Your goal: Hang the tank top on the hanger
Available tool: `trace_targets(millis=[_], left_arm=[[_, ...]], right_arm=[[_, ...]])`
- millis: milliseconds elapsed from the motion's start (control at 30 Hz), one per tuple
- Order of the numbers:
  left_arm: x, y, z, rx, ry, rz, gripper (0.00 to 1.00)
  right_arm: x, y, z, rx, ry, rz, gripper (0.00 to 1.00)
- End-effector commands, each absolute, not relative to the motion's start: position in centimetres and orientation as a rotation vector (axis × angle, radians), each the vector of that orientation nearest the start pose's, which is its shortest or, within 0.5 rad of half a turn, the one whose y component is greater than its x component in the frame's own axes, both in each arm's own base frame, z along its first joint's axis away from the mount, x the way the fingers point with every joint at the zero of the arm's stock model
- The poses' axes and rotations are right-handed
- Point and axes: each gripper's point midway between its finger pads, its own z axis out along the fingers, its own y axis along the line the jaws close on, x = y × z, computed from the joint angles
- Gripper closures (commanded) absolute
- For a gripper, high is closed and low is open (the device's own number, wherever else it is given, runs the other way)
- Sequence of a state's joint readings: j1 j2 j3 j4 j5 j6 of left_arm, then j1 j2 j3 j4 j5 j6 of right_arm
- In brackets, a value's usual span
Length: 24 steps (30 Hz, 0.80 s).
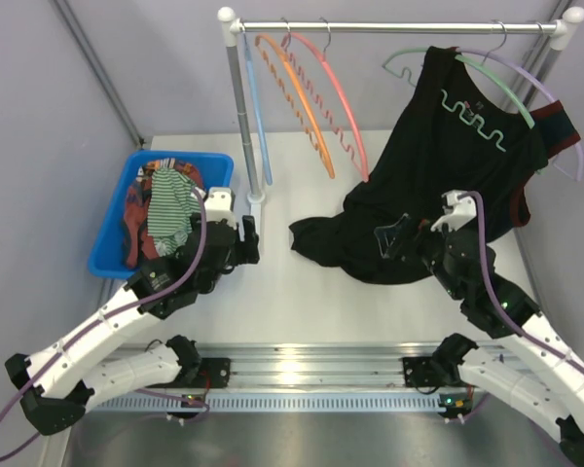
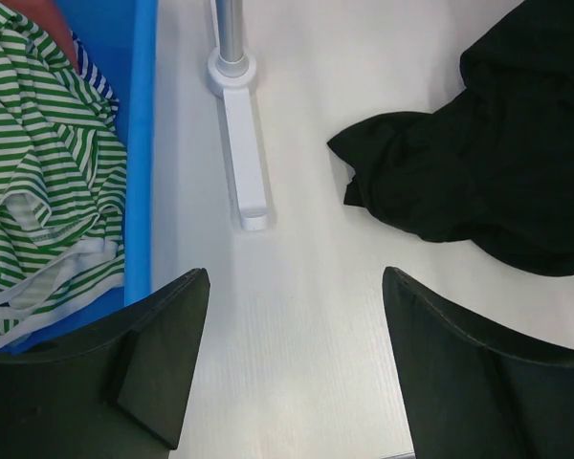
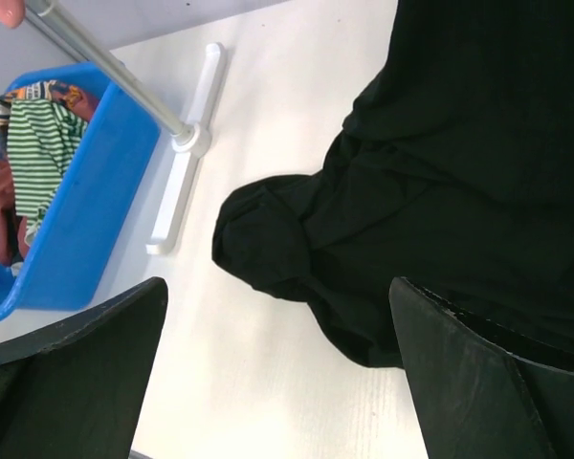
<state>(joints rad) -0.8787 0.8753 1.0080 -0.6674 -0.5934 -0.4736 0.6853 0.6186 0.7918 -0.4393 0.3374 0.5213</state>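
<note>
The green and white striped tank top (image 1: 168, 209) lies crumpled in a blue bin at the left; it also shows in the left wrist view (image 2: 38, 163) and the right wrist view (image 3: 33, 143). The pink hanger (image 1: 343, 102) hangs empty from the rail at the back, right of an orange one. My left gripper (image 1: 245, 238) is open and empty over the table, just right of the bin; its jaws stand wide apart (image 2: 295, 287). My right gripper (image 1: 397, 238) is open and empty at the lower edge of a black garment (image 3: 277, 296).
The blue bin (image 1: 107, 224) also holds a red patterned cloth (image 1: 133, 219). A large black garment (image 1: 438, 165) hangs from a green hanger and drapes onto the table. An orange hanger (image 1: 297, 97) and a light blue hanger (image 1: 256, 107) hang by the rack post, whose foot (image 2: 241, 143) lies ahead of my left gripper.
</note>
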Motion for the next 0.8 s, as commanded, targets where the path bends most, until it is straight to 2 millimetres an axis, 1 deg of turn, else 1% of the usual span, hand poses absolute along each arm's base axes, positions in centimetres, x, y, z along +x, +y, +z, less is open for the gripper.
trace_targets(millis=[0, 33, 167, 200, 233, 267, 300, 333, 367, 400, 433, 467, 500, 533, 567, 600, 633, 667, 700, 733, 767], left_arm=[[23.7, -15.2, 26.7, 0.028, 1.986, -0.245, 0.22], [23.8, -15.3, 26.8, 0.024, 1.981, -0.249, 0.22], [24.2, -14.8, 26.8, -0.01, 1.975, -0.206, 0.2], [24.6, -14.3, 26.7, -0.036, 1.97, -0.164, 0.2], [24.8, -14.1, 26.9, -0.068, 1.965, -0.15, 0.17], [25.1, -13.5, 26.8, -0.097, 1.97, -0.108, 0.16], [25.7, -13.3, 26.3, -0.111, 1.984, -0.068, 0.16], [26.9, -13.4, 26.7, -0.135, 1.996, -0.072, 0.16], [27.4, -12.3, 26.7, -0.167, 1.994, -0.042, 0.16], [28.5, -13.0, 26.7, -0.151, 2.022, -0.073, 0.16], [29.5, -12.6, 26.6, -0.171, 2.032, -0.069, 0.16], [31.0, -10.5, 26.8, -0.249, 2.03, -0.038, 0.17], [32.4, -10.1, 26.9, -0.268, 2.039, -0.035, 0.17], [33.2, -9.5, 26.8, -0.288, 2.055, -0.057, 0.17], [34.5, -6.8, 26.8, -0.372, 2.05, -0.02, 0.17], [35.7, -5.9, 26.5, -0.408, 2.06, -0.009, 0.18], [36.5, -4.8, 26.2, -0.44, 2.064, -0.003, 0.18], [37.2, -3.0, 25.8, -0.487, 2.064, 0.016, 0.19], [38.1, -2.1, 24.7, -0.502, 2.085, 0.052, 0.19], [38.8, -1.3, 24.4, -0.518, 2.084, 0.072, 0.19], [39.4, -0.1, 23.6, -0.546, 2.093, 0.097, 0.2]], right_arm=[[22.3, 14.0, 27.6, 0.067, 1.835, 0.571, 0.0], [22.4, 14.0, 27.2, 0.056, 1.851, 0.555, 0.0], [22.6, 14.1, 27.1, 0.036, 1.873, 0.533, 0.0], [22.6, 14.3, 27.2, 0.028, 1.875, 0.535, 0.0], [22.7, 14.6, 26.8, 0.008, 1.895, 0.53, 0.0], [22.7, 14.7, 26.9, 0.001, 1.902, 0.528, 0.0], [22.7, 14.9, 26.8, -0.013, 1.911, 0.526, 0.0], [22.9, 15.4, 26.3, -0.034, 1.935, 0.525, 0.0], [22.8, 15.5, 26.3, -0.038, 1.937, 0.531, 0.0], [22.9, 15.8, 26.0, -0.052, 1.949, 0.534, 0.0], [22.8, 16.3, 25.7, -0.071, 1.96, 0.552, 0.01], [22.8, 16.6, 25.6, -0.081, 1.964, 0.564, 0.0], [22.9, 16.9, 25.4, -0.088, 1.976, 0.57, 0.0], [22.7, 17.3, 25.3, -0.101, 1.985, 0.594, 0.0], [22.6, 17.6, 25.1, -0.106, 1.991, 0.608, 0.0], [22.6, 18.0, 24.9, -0.113, 2.001, 0.624, 0.0], [22.5, 18.5, 24.9, -0.125, 2.0, 0.65, 0.0], [22.4, 18.7, 24.6, -0.131, 2.007, 0.661, 0.0], [22.5, 18.9, 24.5, -0.124, 2.014, 0.668, 0.0], [22.4, 19.2, 24.5, -0.133, 2.015, 0.686, 0.0], [22.3, 19.3, 24.3, -0.136, 2.021, 0.693, 0.0]])
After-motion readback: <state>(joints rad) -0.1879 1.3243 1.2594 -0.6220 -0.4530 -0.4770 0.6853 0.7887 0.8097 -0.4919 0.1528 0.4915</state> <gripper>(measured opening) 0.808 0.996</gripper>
